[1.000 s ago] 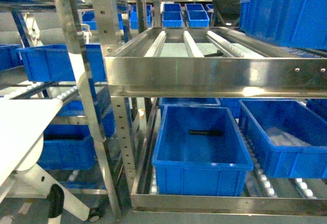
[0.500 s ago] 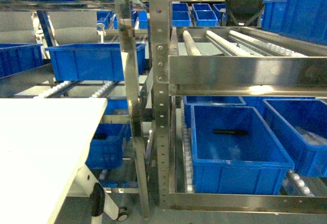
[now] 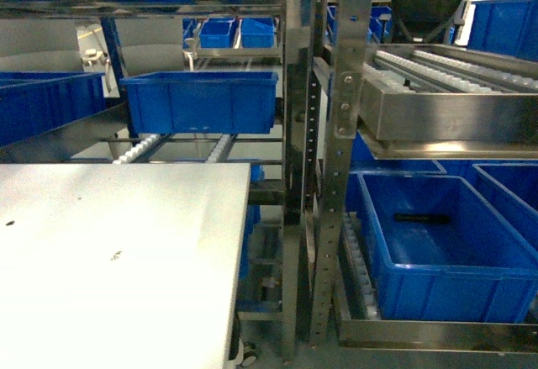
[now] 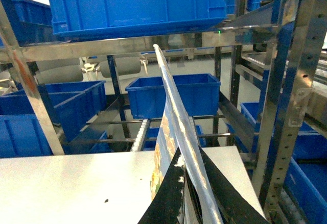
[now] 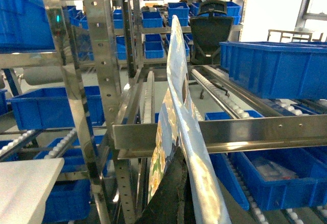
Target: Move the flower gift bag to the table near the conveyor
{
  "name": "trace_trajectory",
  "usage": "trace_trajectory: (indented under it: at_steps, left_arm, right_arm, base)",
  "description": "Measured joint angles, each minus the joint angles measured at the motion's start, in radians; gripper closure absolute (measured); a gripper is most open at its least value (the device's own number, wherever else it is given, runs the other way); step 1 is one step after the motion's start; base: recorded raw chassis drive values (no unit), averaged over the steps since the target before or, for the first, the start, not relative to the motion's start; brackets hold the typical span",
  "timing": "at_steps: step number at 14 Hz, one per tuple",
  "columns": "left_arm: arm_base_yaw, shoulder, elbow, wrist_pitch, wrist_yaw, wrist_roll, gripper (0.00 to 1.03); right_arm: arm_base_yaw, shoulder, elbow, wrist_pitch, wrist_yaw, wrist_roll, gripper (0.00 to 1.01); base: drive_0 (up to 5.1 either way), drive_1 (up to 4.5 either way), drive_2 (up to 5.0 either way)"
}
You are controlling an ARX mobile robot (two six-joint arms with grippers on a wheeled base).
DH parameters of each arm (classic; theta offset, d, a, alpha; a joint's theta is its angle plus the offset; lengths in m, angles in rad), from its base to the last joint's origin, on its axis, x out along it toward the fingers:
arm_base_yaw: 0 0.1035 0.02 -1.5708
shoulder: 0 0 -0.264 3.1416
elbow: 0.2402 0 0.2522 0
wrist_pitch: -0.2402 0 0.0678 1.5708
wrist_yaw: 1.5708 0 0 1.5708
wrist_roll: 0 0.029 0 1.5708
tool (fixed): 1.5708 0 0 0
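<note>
Glossy printed paper, the flower gift bag stands edge-on at six o'clock in both wrist views, pinched between dark jaws on each side to keep it upright above the white desk; conveyor at two o'clock.

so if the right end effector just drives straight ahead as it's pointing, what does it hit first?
Probably the conveyor's steel front rail, which crosses directly ahead of the right end effector and its flower gift bag. Depth is unclear, so the bag's top edge may reach it first.
</note>
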Motion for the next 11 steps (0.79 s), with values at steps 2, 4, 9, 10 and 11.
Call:
trace_trajectory:
  at_steps: [2,4,9,10,11]
  left_arm:
    - [0.0,-0.001,0.0,0.002,0.0,0.0,0.99]
    - [0.0,-0.001,0.0,0.001,-0.001,0.0,0.99]
    - [0.0,-0.001,0.0,0.001,0.0,0.0,0.99]
    - [0.0,0.0,0.0,0.0,0.0,0.0,0.99]
    - [0.0,-0.001,0.0,0.0,0.0,0.0,0.99]
  right_arm:
    - [0.0,0.0,0.0,0.001,0.0,0.0,0.99]
    - [0.0,0.0,0.0,0.0,0.0,0.0,0.99]
    - [0.0,0.0,0.0,0.0,0.0,0.0,0.99]
    - [0.0,0.0,0.0,0.0,0.0,0.0,0.99]
    - [0.0,0.0,0.0,0.0,0.0,0.0,0.99]
  base:
    - [-5.0,2.45,2.4]
    - [-5.0,2.45,2.4]
    - [-5.0,2.45,2.4]
    - [-5.0,2.45,2.4]
    - [-5.0,2.45,2.4]
